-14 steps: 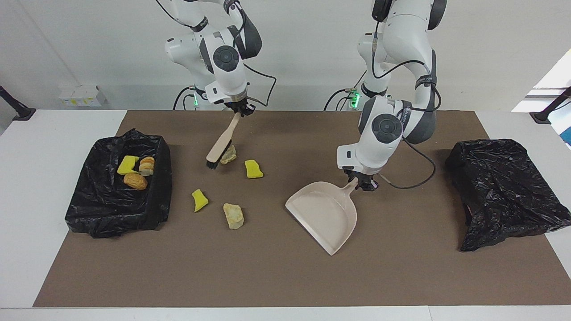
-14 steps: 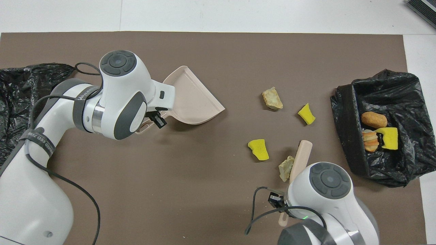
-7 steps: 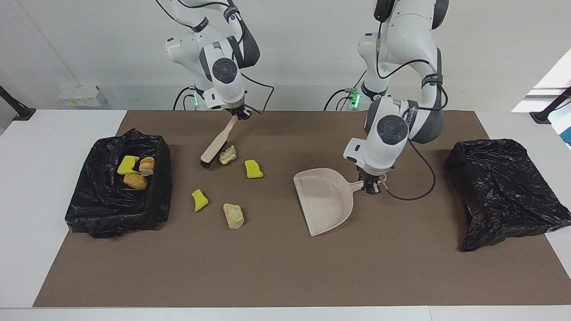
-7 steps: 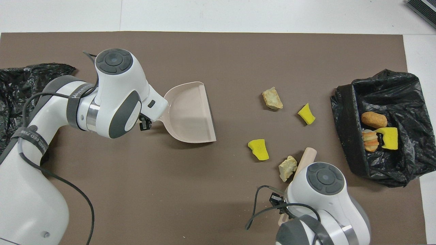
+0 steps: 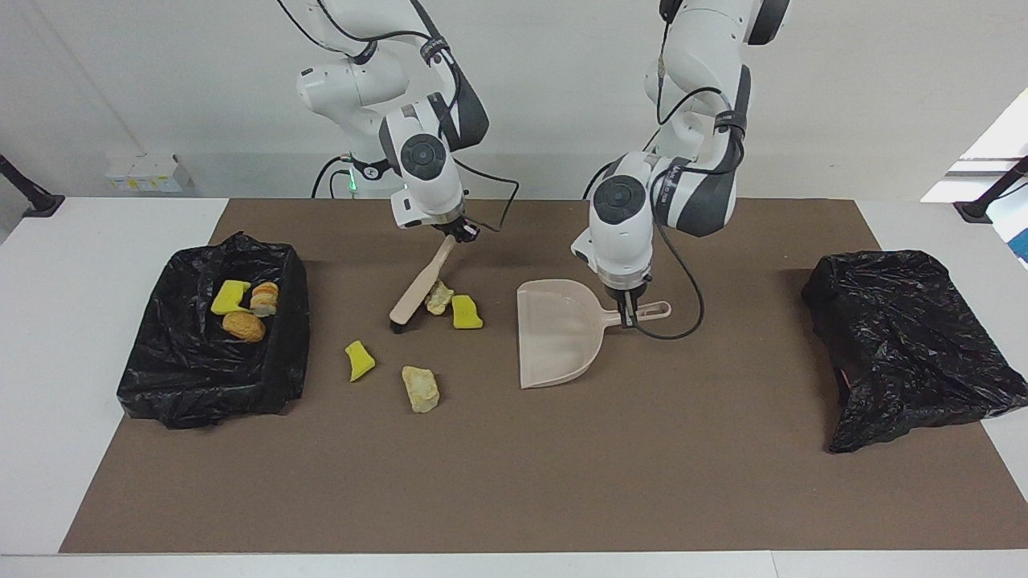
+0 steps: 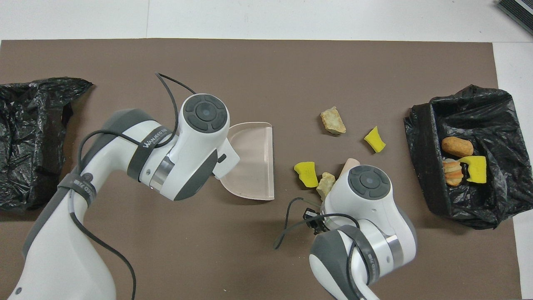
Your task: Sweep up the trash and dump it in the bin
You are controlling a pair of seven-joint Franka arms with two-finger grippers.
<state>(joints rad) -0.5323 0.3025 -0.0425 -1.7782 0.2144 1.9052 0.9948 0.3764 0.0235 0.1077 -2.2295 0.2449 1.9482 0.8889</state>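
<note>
Sweeping mid-mat: right gripper (image 5: 460, 233) clamping beige-handled brush (image 5: 418, 294), pushing pale beige rock-like lump (image 5: 438, 298) and bright yellow sponge chunk (image 5: 466, 312) toward pinkish-beige plastic dustpan (image 5: 554, 333) pinched by left gripper (image 5: 629, 319); next needing push over the pan's lip.

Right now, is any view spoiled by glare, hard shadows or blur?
Facing view: even, soft light; faint shadows under the dustpan and brush; a bright window patch at one edge; the bin liner glints slightly. Overhead view: sharp, but the arms hide both pincers.
</note>
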